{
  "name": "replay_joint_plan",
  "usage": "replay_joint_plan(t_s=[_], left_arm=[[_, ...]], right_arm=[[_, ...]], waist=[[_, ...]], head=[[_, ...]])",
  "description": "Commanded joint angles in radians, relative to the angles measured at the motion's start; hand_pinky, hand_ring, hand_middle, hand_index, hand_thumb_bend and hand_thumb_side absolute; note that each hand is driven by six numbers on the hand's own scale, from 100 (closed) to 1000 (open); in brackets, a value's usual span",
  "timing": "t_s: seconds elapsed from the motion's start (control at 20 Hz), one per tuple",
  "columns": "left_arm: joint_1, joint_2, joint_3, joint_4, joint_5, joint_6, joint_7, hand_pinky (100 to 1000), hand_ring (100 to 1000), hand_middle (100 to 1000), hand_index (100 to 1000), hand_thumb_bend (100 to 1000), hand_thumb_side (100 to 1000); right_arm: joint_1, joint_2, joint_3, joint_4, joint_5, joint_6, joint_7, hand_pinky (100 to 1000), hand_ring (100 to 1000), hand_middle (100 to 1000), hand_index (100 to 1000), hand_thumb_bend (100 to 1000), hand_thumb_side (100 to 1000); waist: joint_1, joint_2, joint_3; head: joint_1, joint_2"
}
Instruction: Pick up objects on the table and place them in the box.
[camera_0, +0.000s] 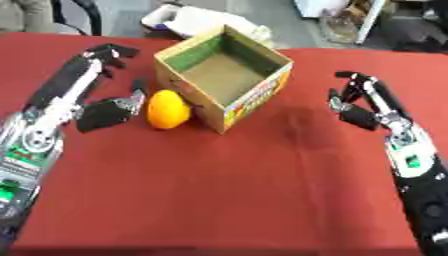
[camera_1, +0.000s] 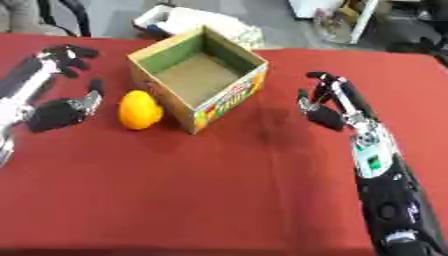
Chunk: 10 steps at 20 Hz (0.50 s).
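Red table (camera_0: 227, 190): left hand (camera_0: 101, 95) open beside orange fruit (camera_0: 167, 109).

orange fruit (camera_0: 168, 109): on table, touching box's left wall; box (camera_0: 262, 92): open, empty

One orange fruit (camera_0: 168, 109), one open box (camera_0: 225, 76), two hands (camera_0: 94, 85)
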Motion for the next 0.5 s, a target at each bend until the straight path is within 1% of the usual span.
replay_joint_plan(t_s=[0.05, 0.5], left_arm=[[-0.024, 0.043, -0.019, -0.019, -0.003, 0.024, -0.026, 762, 803, 819, 905, 100, 214], [-0.068, 0.075, -0.079, -0.003, -0.036, 0.074, -0.127, 766, 803, 822, 914, 100, 231]], right_arm=[[-0.015, -0.019, 0.003, -0.022, -0.007, -0.002, 0.004, 596, 606, 423, 882, 100, 549], [-0.013, -0.019, 0.005, -0.020, -0.009, -0.003, 0.006, 596, 606, 423, 882, 100, 553]], waist=[[0.005, -0.015, -0.002], [0.008, -0.014, -0.007]], head=[[0.003, -0.004], [0.005, -0.004]])
